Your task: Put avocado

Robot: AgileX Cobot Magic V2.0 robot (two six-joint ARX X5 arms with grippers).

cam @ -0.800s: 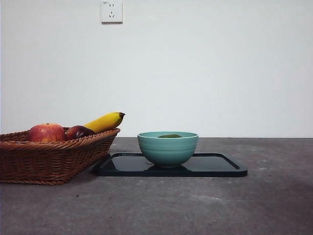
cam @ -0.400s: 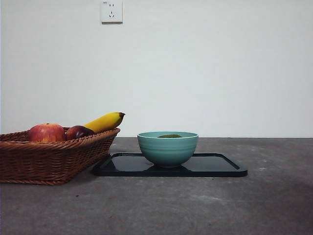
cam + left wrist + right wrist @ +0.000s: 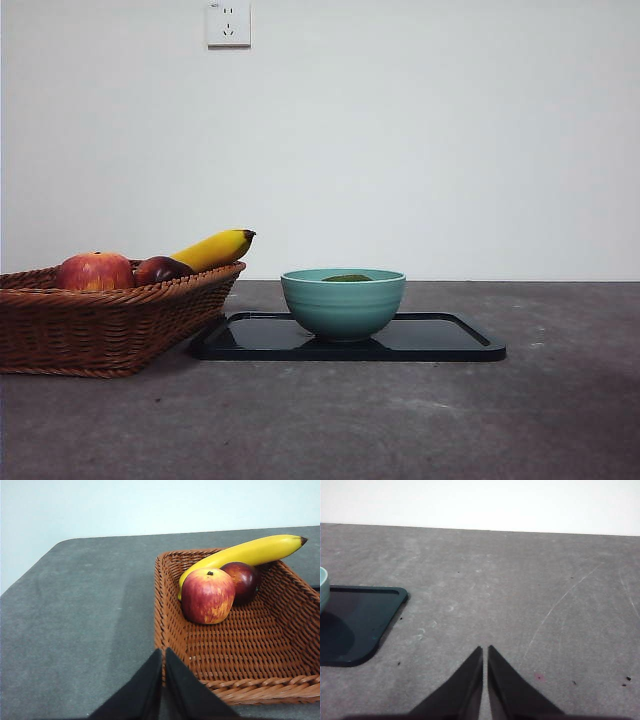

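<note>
The avocado (image 3: 348, 278) lies inside the teal bowl (image 3: 343, 303); only its dark-green top shows over the rim in the front view. The bowl stands on a black tray (image 3: 440, 338). Neither arm shows in the front view. My left gripper (image 3: 163, 652) is shut and empty, held above the table just outside the near corner of the wicker basket (image 3: 250, 680). My right gripper (image 3: 485, 650) is shut and empty over bare table, off the tray's (image 3: 355, 625) corner; a sliver of the bowl (image 3: 323, 587) shows at that view's edge.
The wicker basket (image 3: 100, 320) stands left of the tray and holds a red apple (image 3: 95, 271), a dark purple-red fruit (image 3: 160, 269) and a banana (image 3: 215, 248); all three also show in the left wrist view. A wall socket (image 3: 228, 23) is high on the wall.
</note>
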